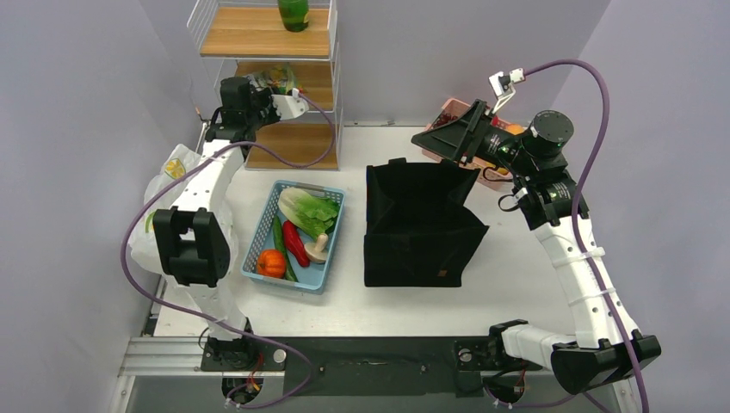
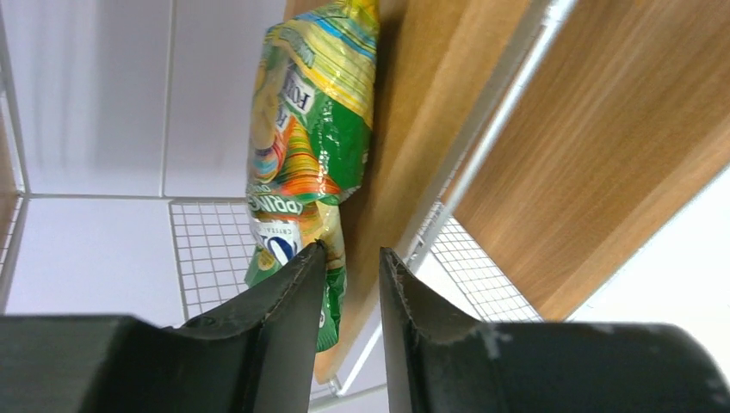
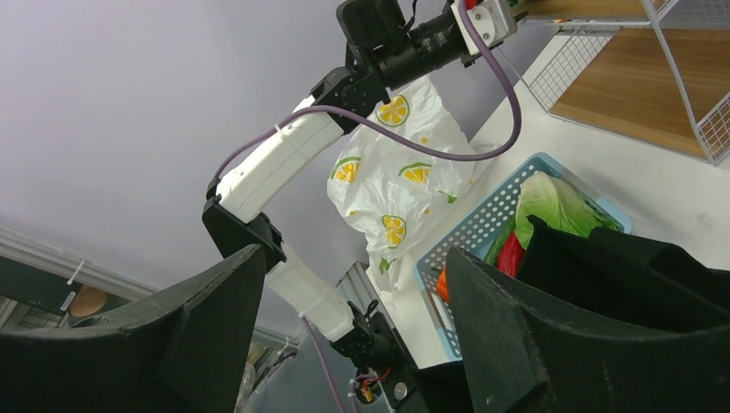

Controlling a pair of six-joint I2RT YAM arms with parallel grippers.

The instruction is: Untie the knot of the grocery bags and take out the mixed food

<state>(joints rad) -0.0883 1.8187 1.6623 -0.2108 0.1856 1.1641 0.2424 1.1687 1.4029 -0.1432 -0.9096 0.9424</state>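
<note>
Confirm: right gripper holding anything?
No. The right gripper is wide open, with the far-off grocery bag, left arm and blue basket showing through the gap.

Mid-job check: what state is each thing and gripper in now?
grocery bag: crumpled, slumped; knot hidden.
snack packet: lying on shelf, ungripped.
black tote: upright, mouth open.
blue basket: holds vegetables.
left gripper: slightly open.
right gripper: wide open, empty.

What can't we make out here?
Top view: bag sits mostly behind the left arm; its knot is not discernible in any view.
Left wrist: packet bottom is hidden behind the left gripper; grip unclear.
Top view: tote interior too dark.
Top view: bottle cut by top edge.
</note>
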